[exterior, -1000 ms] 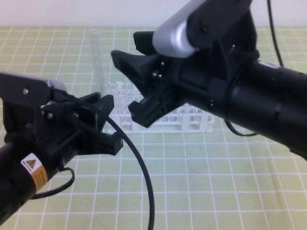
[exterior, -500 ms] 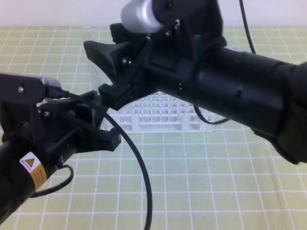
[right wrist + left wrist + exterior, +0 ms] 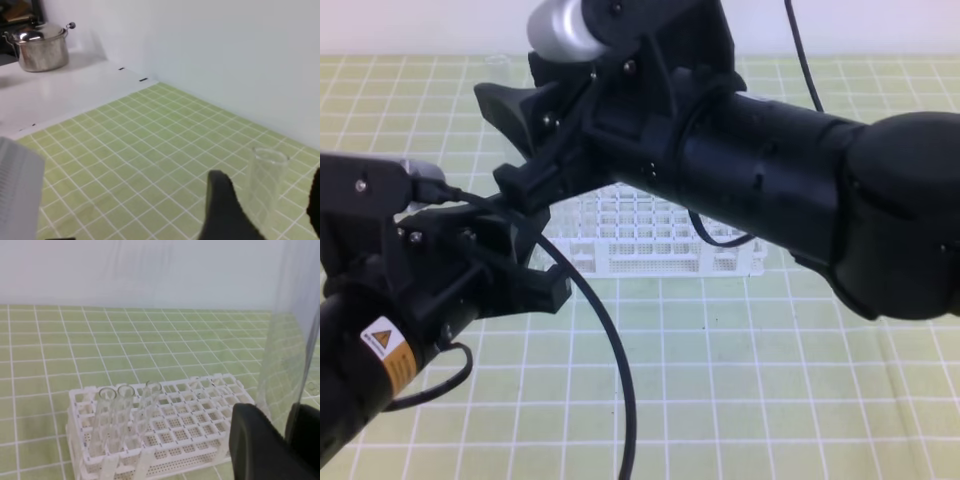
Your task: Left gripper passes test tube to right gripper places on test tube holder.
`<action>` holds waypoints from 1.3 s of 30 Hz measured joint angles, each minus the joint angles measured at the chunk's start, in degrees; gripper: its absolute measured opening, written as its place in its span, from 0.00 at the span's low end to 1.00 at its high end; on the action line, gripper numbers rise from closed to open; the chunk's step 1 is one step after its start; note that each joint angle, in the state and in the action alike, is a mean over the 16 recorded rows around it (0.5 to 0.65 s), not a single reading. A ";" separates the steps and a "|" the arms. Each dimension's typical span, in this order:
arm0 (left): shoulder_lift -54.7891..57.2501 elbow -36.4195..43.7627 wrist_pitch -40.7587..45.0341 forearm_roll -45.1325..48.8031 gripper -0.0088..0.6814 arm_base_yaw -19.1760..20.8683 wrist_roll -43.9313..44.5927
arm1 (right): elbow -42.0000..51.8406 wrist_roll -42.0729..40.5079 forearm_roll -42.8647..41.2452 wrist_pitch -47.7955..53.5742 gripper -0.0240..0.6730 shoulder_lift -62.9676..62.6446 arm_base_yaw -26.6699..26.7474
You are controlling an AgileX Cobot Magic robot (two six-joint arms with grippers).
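Grip first, on the left: my left end effector (image 3: 548, 255) reaches in from the near-left corner of the tabletop (image 3: 770, 400), its two black fingers (image 3: 250, 440) drawn narrow and clamped on the lower part of the test tube (image 3: 290, 340). The tube stands upright out of that grip. From the left wrist view it fills the right side as a tall clear column; from the high view the glass is almost impossible to make out against the green grid. A yellow warning sticker (image 3: 388, 352) shows on my left wrist, and a black cable (image 3: 610, 350) loops down from it toward the near edge. Just right of and above the left fingers, my right end effector (image 3: 510, 145) has its jaws spread wide, one finger high and one low in the high view. In the right wrist view the open rim of the tube (image 3: 267, 185) sits between my two dark fingers (image 3: 225, 210) with a gap on either side, so I am around the glass but not gripping it. Further right, behind and below my right arm, the white test tube holder (image 3: 650, 245) lies flat on the tabletop toward the far edge, around the middle. Three other clear tubes (image 3: 122, 415) stand upright in holes at its left end. Off the mat, a steel pot (image 3: 42, 47) rests on a white surface by the wall.
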 joint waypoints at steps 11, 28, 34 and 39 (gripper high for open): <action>0.05 0.00 -0.24 -0.29 0.07 0.00 -0.08 | -2.57 0.00 0.30 -0.33 0.52 3.24 0.00; 0.05 0.00 0.10 -0.29 0.05 0.00 -0.03 | -4.61 0.00 0.58 -1.18 0.52 4.75 0.00; 0.00 0.00 0.27 0.03 0.04 0.00 -0.02 | -4.95 0.00 0.91 -1.18 0.51 5.16 0.00; -0.02 -0.06 0.24 0.03 0.03 0.00 -0.10 | -5.14 0.00 1.25 -1.18 0.50 5.53 0.00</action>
